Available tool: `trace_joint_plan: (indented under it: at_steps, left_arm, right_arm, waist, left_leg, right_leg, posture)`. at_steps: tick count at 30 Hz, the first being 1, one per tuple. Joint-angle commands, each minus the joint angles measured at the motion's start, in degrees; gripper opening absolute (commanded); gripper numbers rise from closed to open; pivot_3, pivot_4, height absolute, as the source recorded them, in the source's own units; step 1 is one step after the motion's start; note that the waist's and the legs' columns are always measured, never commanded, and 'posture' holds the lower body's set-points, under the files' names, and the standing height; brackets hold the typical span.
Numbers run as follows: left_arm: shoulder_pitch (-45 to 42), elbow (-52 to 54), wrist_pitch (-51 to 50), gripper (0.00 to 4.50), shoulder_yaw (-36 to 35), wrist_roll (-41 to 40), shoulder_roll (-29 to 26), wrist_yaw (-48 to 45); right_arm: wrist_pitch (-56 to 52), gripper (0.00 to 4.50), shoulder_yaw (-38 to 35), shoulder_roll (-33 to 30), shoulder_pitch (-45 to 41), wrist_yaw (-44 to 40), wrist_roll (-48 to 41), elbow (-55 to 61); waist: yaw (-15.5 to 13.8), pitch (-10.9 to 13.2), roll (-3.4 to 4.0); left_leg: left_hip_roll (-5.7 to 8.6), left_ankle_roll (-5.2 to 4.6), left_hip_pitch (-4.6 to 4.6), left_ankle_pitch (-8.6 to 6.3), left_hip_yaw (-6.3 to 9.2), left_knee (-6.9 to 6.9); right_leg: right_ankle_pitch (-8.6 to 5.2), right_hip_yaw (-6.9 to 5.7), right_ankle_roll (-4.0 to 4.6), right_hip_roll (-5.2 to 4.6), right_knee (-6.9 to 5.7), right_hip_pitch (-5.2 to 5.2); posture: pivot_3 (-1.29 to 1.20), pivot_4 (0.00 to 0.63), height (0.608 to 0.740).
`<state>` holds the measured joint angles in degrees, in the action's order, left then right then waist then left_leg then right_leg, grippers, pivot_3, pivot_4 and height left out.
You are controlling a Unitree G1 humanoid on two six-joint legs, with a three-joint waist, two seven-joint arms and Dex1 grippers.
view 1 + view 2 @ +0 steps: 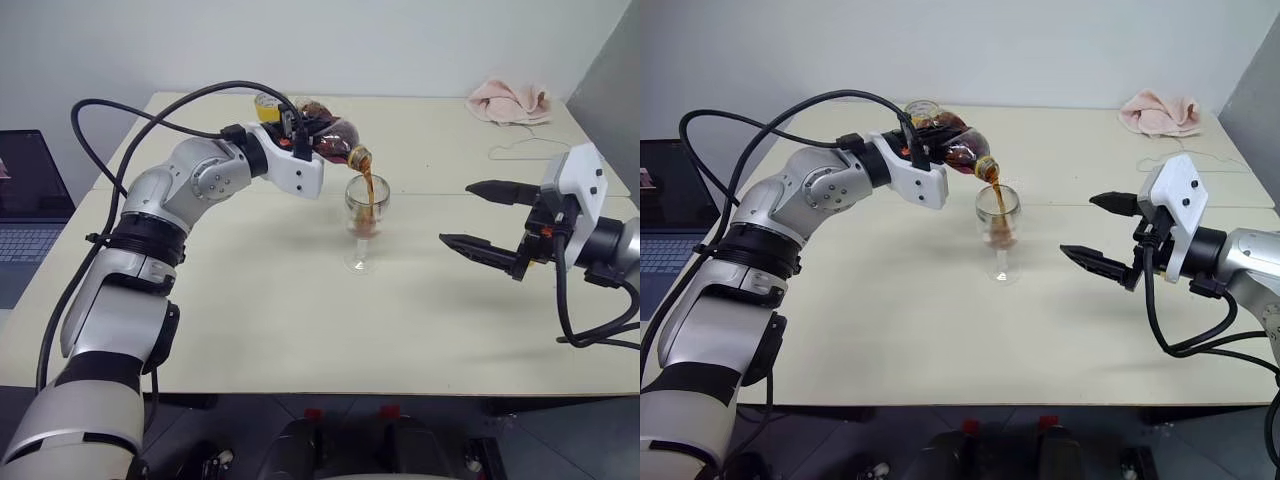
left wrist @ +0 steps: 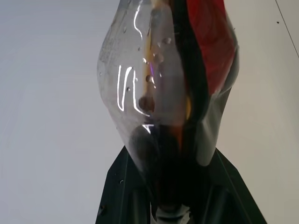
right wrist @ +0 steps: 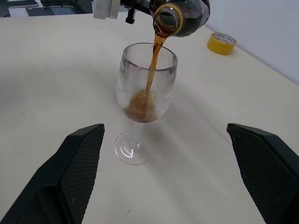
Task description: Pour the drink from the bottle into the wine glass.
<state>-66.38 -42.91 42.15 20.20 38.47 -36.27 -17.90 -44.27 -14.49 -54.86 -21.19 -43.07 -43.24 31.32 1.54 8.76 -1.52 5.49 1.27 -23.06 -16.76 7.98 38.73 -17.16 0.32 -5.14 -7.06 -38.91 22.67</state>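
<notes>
Plastic bottle [image 1: 328,137] tilted level in left arm's fingers [image 2: 135,205].

On the table [image 1: 300,330] there is 1 bottle [image 1: 328,135], clamped in the left gripper [image 1: 300,135], and 1 wine glass [image 1: 366,215] just below that gripper's far end, well ahead of the open right gripper [image 1: 478,215]. Past the left gripper lies 1 yellow tape roll [image 3: 221,43]. Behind the right gripper sits 1 pink cloth [image 1: 510,100], and 1 laptop [image 1: 25,215] stands off the table beside the left arm.

Bottle [image 1: 330,138] mouth above wine glass [image 1: 366,222], cloth [image 1: 509,101] behind-right.
</notes>
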Motion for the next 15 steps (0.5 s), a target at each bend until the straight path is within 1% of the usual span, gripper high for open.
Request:
trace_joint_plan:
  at_steps: [1, 15]
  left_arm:
    - [-2.47, 0.78, 1.0, 0.65, -0.49, 0.14, -1.16, 2.12]
    - [-3.19, -0.26, 1.53, 0.65, 0.05, 0.75, -1.15, 2.46]
  right_arm:
    - [1.13, 4.5, -1.38, 0.16, -0.1, 0.59, 0.28, 1.79]
    - [1.32, 4.5, -1.47, 0.42, 0.34, 0.72, 0.67, 1.66]
  waist:
    - [0.0, 0.0, 0.0]
    - [0.01, 0.0, 0.0]
  left_leg:
    - [0.0, 0.0, 0.0, 0.0, 0.0, 0.0]
    - [0.01, 0.0, 0.0, 0.0, -0.01, 0.01]
  right_leg:
    - [0.0, 0.0, 0.0, 0.0, 0.0, 0.0]
    - [0.0, 0.01, 0.0, 0.0, -0.03, 0.01]
  posture:
    - [0.0, 0.15, 0.74]
    - [0.0, 0.15, 0.74]
